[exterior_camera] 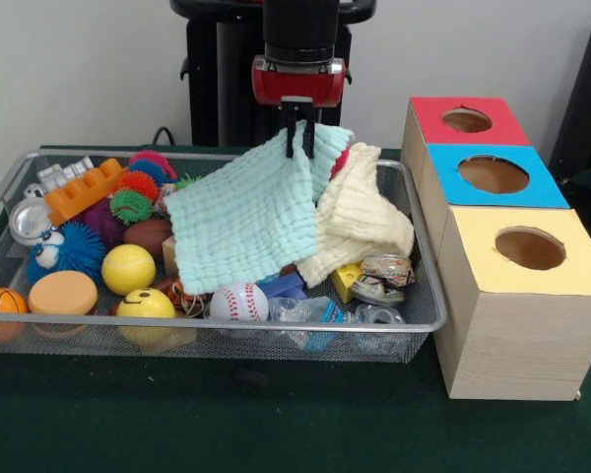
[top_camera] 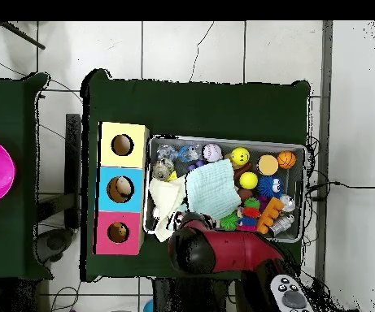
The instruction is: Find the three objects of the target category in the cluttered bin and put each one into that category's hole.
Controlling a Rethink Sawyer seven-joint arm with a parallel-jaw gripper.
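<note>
I've got the pincer (exterior_camera: pixel 299 138) clamped on the top corner of the mint cloth (exterior_camera: pixel 246 222), which hangs over the bin's (exterior_camera: pixel 414 320) middle, near its back edge. Light, floppy, prob. drapes and snags; corner pinch looks fine. Cream cloth (exterior_camera: pixel 360 217) lies touching, toward the boxes (exterior_camera: pixel 512 325).

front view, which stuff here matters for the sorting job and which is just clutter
In the job:
- gripper, shut on the mint cloth
- cream cloth
- wire bin
- box with red hole, blue hole, yellow hole

Probably lying about, if cloths are the target:
- baseball
- yellow ball
- orange brick
- basketball
</note>
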